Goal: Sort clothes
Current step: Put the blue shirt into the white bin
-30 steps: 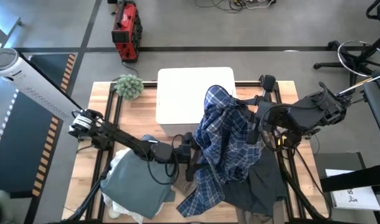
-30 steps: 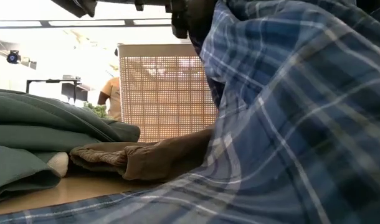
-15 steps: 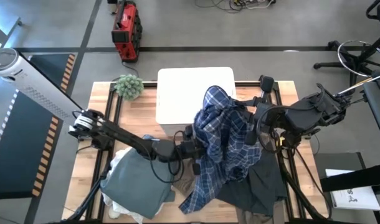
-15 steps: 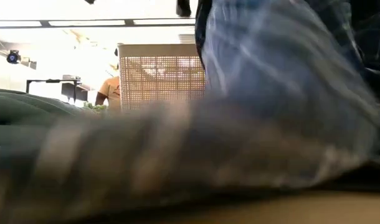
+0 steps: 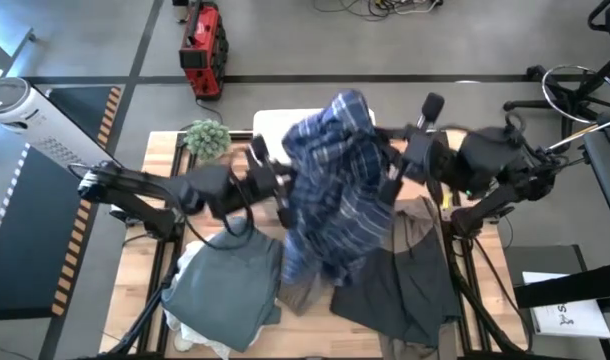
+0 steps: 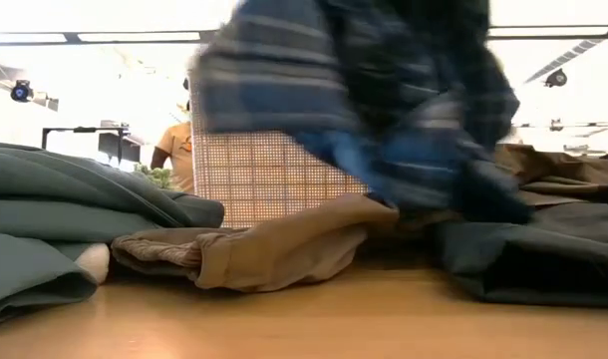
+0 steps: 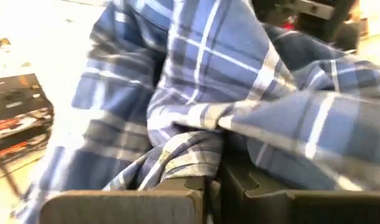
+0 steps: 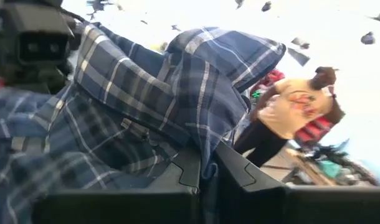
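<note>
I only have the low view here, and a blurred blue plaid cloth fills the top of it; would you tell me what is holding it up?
Observer: Both arms. The left gripper is shut on the blue-white plaid shirt.
Operator: And the right one?
Observer: The right gripper is shut on the shirt's other side.
Operator: Where is the shirt over the table?
Observer: Its top hangs over the white plastic bin; its tail drapes down to the dark grey garment.

Left hand [image 5: 282, 197] and right hand [image 5: 388, 185] both clamped, raised, facing each other.
</note>
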